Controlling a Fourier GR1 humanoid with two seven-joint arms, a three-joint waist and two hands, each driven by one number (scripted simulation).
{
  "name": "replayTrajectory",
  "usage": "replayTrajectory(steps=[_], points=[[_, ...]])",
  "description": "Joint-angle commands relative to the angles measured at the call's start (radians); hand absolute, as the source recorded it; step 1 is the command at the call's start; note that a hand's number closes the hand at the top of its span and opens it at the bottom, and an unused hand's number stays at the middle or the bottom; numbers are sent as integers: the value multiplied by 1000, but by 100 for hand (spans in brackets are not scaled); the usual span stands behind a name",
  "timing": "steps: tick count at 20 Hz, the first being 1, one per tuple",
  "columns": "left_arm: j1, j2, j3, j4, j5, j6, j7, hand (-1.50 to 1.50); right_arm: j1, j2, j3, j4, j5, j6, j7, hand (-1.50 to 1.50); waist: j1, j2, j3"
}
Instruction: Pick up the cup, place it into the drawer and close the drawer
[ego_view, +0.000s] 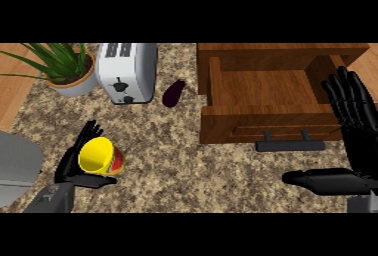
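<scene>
cup (101, 156) yellow, red band | drawer (262, 95) brown wood | toaster (127, 71) silver | eggplant (173, 93) dark purple | counter (184, 170) speckled beige

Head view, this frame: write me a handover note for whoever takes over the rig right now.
Left robot hand: open beside the yellow cup at the counter's lower left. I cannot tell whether the cup is lifted.
Right robot hand: open, fingers up, resting by the drawer's right side.
Wooden drawer: pulled open, cup not in it, black handle towards the robot.
Done: left hand brought to the cup.
Left: grasp the cup, carry it right, set it in the drawer, release, push the drawer shut.
</scene>
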Motion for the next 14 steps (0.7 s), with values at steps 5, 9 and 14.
replayTrajectory(steps=[5,9,14], points=[[-15,-27,-4,2,23,-208,-107,-150,2,18,12,5,-2,-5,6,-150,-3,2,-1],[-28,-58,-15,-21,41,-273,-61,150,-15,-10,-22,29,-27,17,1,-150,5,-2,1],[-41,-87,-22,-39,68,-351,-34,150,-18,4,6,34,21,-5,-2,-150,7,-1,0]])
